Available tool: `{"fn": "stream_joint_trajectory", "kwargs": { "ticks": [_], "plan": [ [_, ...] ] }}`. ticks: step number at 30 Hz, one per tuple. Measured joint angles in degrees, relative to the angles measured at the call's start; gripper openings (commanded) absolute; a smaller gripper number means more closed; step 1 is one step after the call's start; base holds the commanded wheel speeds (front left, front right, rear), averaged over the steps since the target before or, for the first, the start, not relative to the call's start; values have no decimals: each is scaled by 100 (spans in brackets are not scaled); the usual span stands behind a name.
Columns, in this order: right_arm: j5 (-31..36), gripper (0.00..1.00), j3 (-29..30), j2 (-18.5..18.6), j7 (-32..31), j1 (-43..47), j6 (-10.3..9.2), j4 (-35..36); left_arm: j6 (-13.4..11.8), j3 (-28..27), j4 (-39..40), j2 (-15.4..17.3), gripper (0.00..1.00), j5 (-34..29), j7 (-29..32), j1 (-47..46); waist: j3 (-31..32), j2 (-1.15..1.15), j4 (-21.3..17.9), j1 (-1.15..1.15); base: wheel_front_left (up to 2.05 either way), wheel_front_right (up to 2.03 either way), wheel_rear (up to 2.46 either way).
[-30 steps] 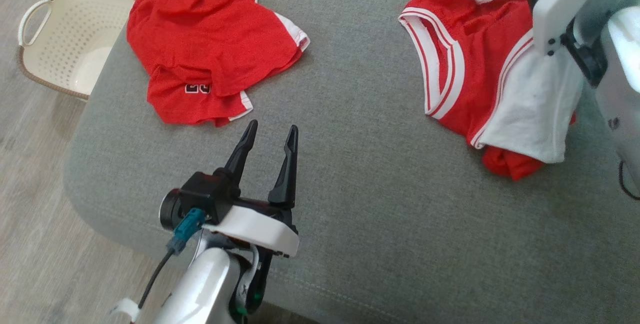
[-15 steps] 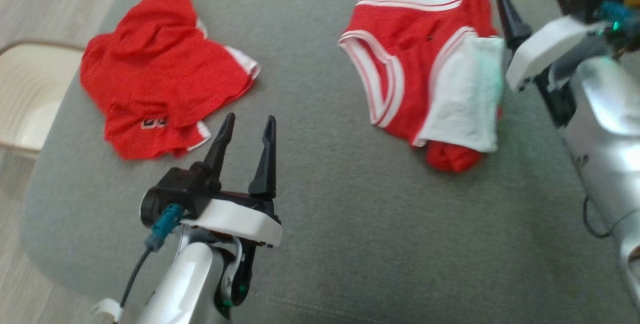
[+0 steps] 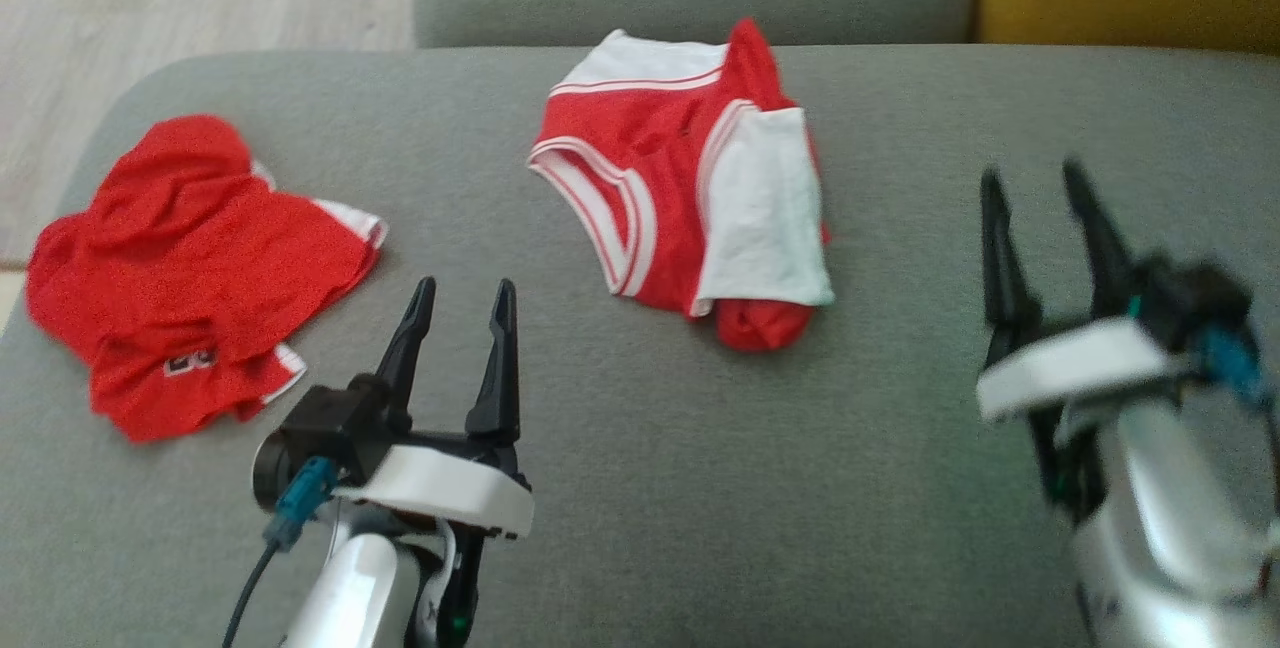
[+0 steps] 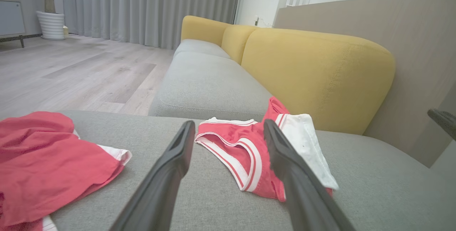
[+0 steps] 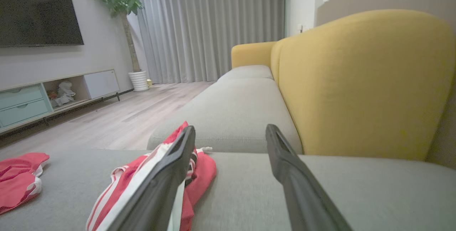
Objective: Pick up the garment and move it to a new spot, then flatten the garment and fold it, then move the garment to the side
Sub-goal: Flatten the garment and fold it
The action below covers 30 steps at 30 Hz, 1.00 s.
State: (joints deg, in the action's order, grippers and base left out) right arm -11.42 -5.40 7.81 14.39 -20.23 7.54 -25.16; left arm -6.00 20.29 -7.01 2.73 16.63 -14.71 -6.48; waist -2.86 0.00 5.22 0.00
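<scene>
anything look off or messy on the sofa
Yes. The red garment on the left of the grey seat lies crumpled in a heap, and the red-and-white jersey mid-seat is folded unevenly, a red wad poking out at its near edge.

Soft, even light; faint shadows on the grey sofa seat (image 3: 700, 488). Head view: right gripper (image 3: 1032, 174), over the seat's right side, blurred. Wrist views sharper.
</scene>
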Motion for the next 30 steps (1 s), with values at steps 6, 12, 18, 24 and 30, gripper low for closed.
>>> {"fn": "stream_joint_trajectory", "kwargs": {
  "ticks": [6,12,18,24,30],
  "plan": [
    [279,100,426,-379,-21,1041,0,899,54,-66,-78,1,100,-44,0,98,-7,0,-368,0,0,0,0],
    [396,100,438,-452,-172,1084,0,1377,162,0,-221,1,100,-75,0,37,-193,0,-558,0,0,0,0],
    [445,100,497,-479,-289,1077,0,1622,553,682,-1319,-2,100,-571,1,-520,-482,0,-810,0,0,0,0],
    [376,100,522,-483,-280,1059,0,1637,492,891,-2406,-9,100,-964,1,-1350,-814,0,-1079,0,0,0,0],
    [313,100,537,-487,-226,996,0,1623,401,869,-2870,-13,100,-1059,1,-1960,-1089,0,-1355,0,0,0,0]
  ]
}}
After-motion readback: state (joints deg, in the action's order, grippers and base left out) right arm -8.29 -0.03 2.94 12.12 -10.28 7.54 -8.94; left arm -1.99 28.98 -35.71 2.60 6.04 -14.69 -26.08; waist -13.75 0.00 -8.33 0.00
